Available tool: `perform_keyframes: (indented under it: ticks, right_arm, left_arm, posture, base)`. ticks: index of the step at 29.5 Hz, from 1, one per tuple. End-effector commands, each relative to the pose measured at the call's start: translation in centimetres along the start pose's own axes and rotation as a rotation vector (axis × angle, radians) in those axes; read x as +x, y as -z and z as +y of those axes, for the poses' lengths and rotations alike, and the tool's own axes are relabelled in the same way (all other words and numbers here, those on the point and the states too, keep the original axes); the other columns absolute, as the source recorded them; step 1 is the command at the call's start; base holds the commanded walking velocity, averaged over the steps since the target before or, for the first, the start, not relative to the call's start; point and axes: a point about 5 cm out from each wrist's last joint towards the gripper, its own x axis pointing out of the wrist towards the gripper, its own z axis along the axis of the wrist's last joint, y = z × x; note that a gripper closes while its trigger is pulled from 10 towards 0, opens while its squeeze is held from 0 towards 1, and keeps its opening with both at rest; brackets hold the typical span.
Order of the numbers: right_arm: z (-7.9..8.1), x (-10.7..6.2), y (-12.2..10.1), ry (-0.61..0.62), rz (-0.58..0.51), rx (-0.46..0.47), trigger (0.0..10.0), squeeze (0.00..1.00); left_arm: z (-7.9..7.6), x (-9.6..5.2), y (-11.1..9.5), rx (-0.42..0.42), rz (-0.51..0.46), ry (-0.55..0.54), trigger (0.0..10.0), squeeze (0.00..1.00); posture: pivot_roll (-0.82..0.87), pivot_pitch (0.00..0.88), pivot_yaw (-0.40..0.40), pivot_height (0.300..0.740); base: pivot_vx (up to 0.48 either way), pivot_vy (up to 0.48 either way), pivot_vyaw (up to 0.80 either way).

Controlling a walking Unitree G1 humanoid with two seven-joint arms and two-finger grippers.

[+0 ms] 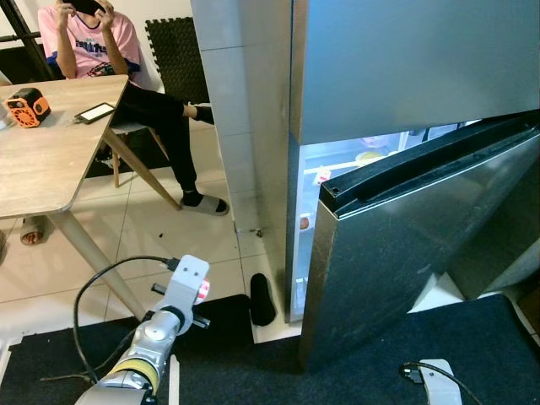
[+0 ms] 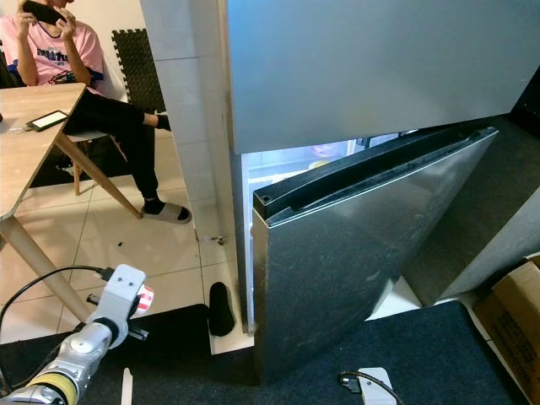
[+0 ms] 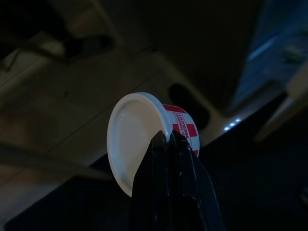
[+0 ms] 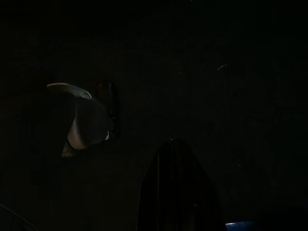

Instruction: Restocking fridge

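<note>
Your right wrist view is nearly black: one dark finger point(image 4: 174, 187) and a pale curved shape point(image 4: 79, 120) you cannot identify. The open fridge door point(image 1: 405, 253) hides most of the lit shelves point(image 1: 350, 160); the items there are too small to tell. The white cup point(image 3: 144, 134) is partly covered by the left gripper point(image 3: 171, 144). The seated person point(image 1: 93, 42) is cut off by the top edge.

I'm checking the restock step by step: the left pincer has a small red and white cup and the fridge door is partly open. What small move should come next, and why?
Probably carry the cup forward toward the lit gap of the fridge. The left pincer is shut on it, low over the dark mat, well short of the shelves. The lower door stands only partly open, so approach from its open edge.
</note>
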Motion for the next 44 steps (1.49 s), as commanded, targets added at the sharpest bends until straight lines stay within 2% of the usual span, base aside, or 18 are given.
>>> perform_keyframes:
  ticks: [1,2,5,10,12,15,23,27,34,40,44]
  right_arm:
    - [-0.3,0.0,0.2,0.011,0.003,-0.002,10.0,0.00]
    - [-0.3,0.0,0.2,0.011,0.003,-0.002,10.0,0.00]
    - [-0.3,-0.1,0.3,0.014,0.002,0.007,10.0,0.00]
    - [-0.2,0.0,0.3,0.013,0.001,0.004,10.0,0.00]
    - [-0.3,0.0,0.2,0.014,-0.002,0.005,10.0,0.00]
    - [-0.5,-0.1,0.0,0.020,-0.007,0.006,10.0,0.00]
    - [-0.5,-0.1,0.0,0.032,-0.016,0.019,10.0,0.00]
    - [-0.5,-0.1,0.0,0.033,-0.020,0.031,10.0,0.00]
    - [-0.5,-0.1,0.0,0.035,-0.023,0.029,10.0,0.00]
    - [-0.4,-0.1,0.0,0.035,-0.029,0.043,10.0,0.00]
    - [-0.2,0.0,0.1,0.033,-0.025,0.043,10.0,0.00]
  left_arm:
    - [-1.2,0.6,-1.3,0.041,-0.053,0.075,10.0,0.00]
    - [-1.2,0.6,-1.3,0.041,-0.053,0.075,10.0,0.00]
    - [-2.7,1.5,-3.6,0.095,-0.138,0.152,10.0,0.00]
    - [-3.6,2.3,-6.1,0.116,-0.214,0.158,10.0,0.00]
    - [-3.5,2.4,-6.5,0.126,-0.222,0.143,10.0,0.00]
    - [-2.5,2.7,-7.4,0.101,-0.237,0.061,10.0,0.00]
    - [-1.9,2.9,-8.2,0.027,-0.259,-0.013,10.0,0.00]
    - [-2.4,3.1,-9.0,-0.009,-0.281,0.001,10.0,0.00]
    - [-3.5,3.3,-9.5,-0.007,-0.302,0.039,10.0,0.00]
    - [-2.7,3.1,-9.4,-0.005,-0.314,-0.030,10.0,0.00]
    - [-2.5,3.0,-9.2,0.000,-0.310,-0.035,10.0,0.00]
  posture:
    - [-0.01,0.020,0.010,0.740]
    - [-0.01,0.020,0.010,0.740]
    - [-0.01,0.019,0.013,0.740]
    - [-0.02,0.019,0.013,0.740]
    - [-0.02,0.019,0.013,0.740]
    - [-0.02,0.021,0.014,0.740]
    - [-0.02,0.023,0.018,0.740]
    - [-0.02,0.024,0.021,0.740]
    - [-0.03,0.023,0.022,0.740]
    - [-0.02,0.024,0.029,0.740]
    - [-0.02,0.023,0.031,0.740]
  base:
    - [0.000,0.000,0.00]
    - [0.000,0.000,0.00]
    - [0.000,0.000,0.00]
    - [0.000,0.000,0.00]
    - [0.000,0.000,0.00]
    - [0.000,0.000,0.00]
    - [0.000,0.000,0.00]
    - [0.000,0.000,-0.39]
    - [0.000,0.000,-0.78]
    - [0.000,0.000,0.00]
    - [0.000,0.000,0.00]
